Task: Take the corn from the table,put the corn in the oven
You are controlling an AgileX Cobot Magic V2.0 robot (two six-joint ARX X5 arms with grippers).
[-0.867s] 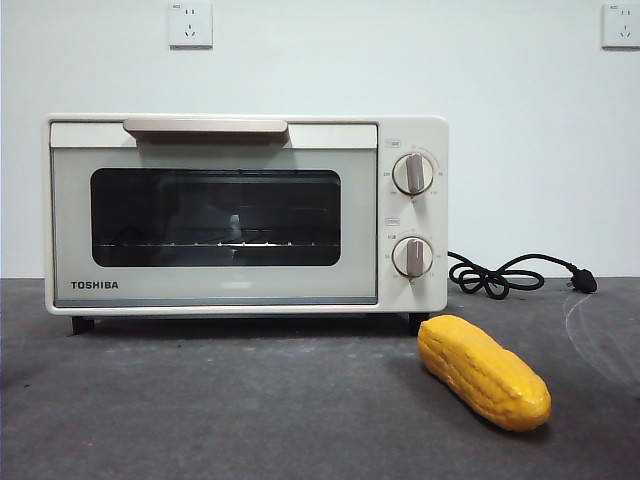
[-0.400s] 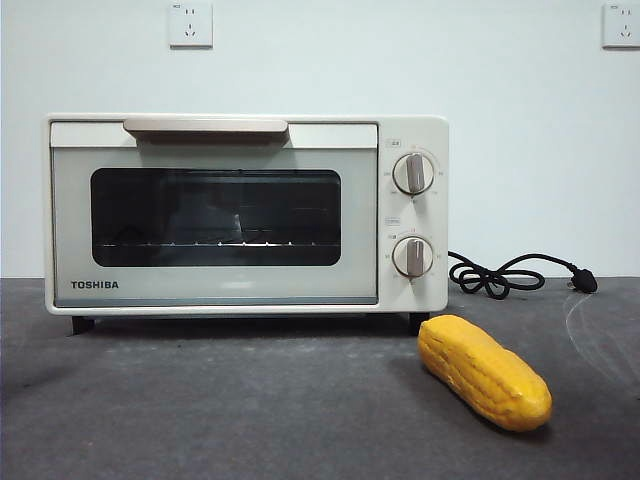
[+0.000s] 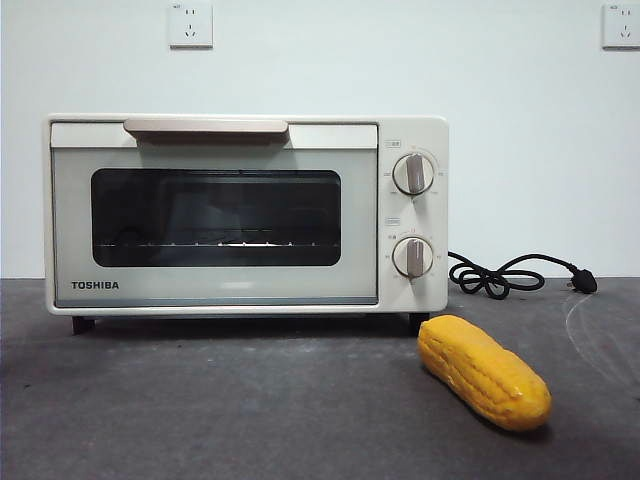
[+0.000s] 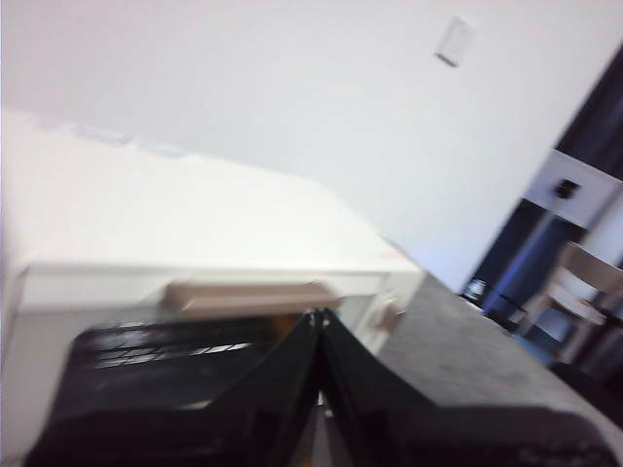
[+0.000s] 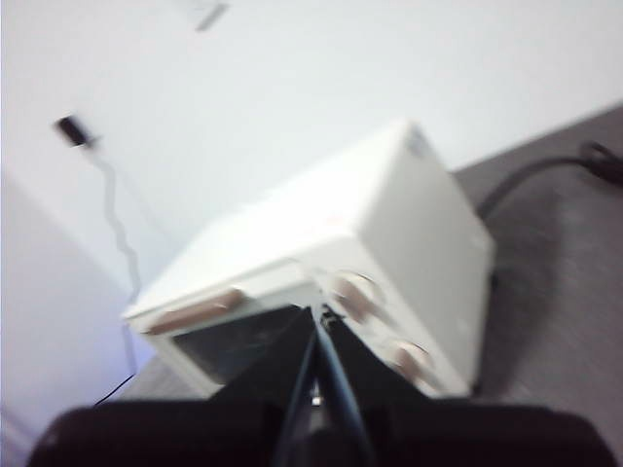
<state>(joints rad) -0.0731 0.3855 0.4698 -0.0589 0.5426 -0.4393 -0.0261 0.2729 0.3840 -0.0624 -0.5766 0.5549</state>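
The yellow-orange corn (image 3: 484, 372) lies on the dark grey table (image 3: 250, 410), in front of and right of the oven (image 3: 245, 213). The cream TOSHIBA oven has its door closed, with the beige handle (image 3: 205, 126) along the top. Neither arm shows in the front view. My left gripper (image 4: 319, 326) is shut and hangs high, facing the oven (image 4: 195, 233) and its handle (image 4: 248, 295). My right gripper (image 5: 316, 321) is also shut, up above the table and looking down at the oven (image 5: 370, 243) from its knob side. The corn is out of both wrist views.
The oven's black cord and plug (image 3: 515, 275) lie coiled on the table right of the oven. Two knobs (image 3: 413, 174) sit on the oven's right panel. White wall sockets (image 3: 190, 24) are on the wall behind.
Only the reflection in the oven's glass has shifted. The corn and the oven stay where they were.
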